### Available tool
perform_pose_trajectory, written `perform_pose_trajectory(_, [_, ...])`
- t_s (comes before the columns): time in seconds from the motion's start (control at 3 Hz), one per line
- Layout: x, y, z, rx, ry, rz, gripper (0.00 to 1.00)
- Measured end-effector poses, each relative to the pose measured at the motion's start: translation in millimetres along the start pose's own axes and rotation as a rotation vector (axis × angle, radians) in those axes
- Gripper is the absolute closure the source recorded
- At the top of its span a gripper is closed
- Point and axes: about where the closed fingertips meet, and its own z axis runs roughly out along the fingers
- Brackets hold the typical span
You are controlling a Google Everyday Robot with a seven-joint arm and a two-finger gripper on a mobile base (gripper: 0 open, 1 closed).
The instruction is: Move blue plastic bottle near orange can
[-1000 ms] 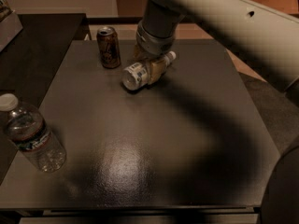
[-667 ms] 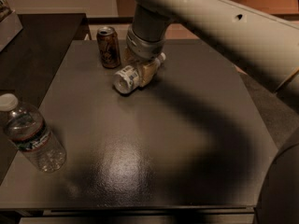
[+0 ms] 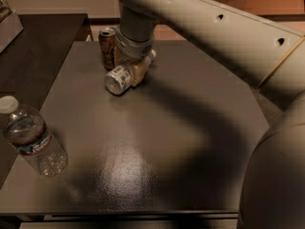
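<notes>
The blue plastic bottle (image 3: pixel 119 78) lies on its side, its pale label and round base turned toward the camera and its white cap pointing to the back right. My gripper (image 3: pixel 135 69) comes down from above and is opening around the bottle's middle. The orange can (image 3: pixel 107 47) stands upright at the table's far edge, just left of and behind the bottle, a small gap away. The arm hides the bottle's upper side.
A larger clear water bottle (image 3: pixel 31 138) with a dark label stands near the front left of the dark table (image 3: pixel 157 142). A darker counter (image 3: pixel 38 46) adjoins the table on the left. My arm fills the right side of the view.
My gripper has carried the blue plastic bottle to the left, closer to the orange can. The can and the clear water bottle have not moved.
</notes>
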Motion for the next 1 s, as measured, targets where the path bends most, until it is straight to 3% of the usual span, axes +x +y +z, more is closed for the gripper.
perform_pose_trajectory(1.0, [17,-7,15,-0.012,0.032,-0.002,0.13])
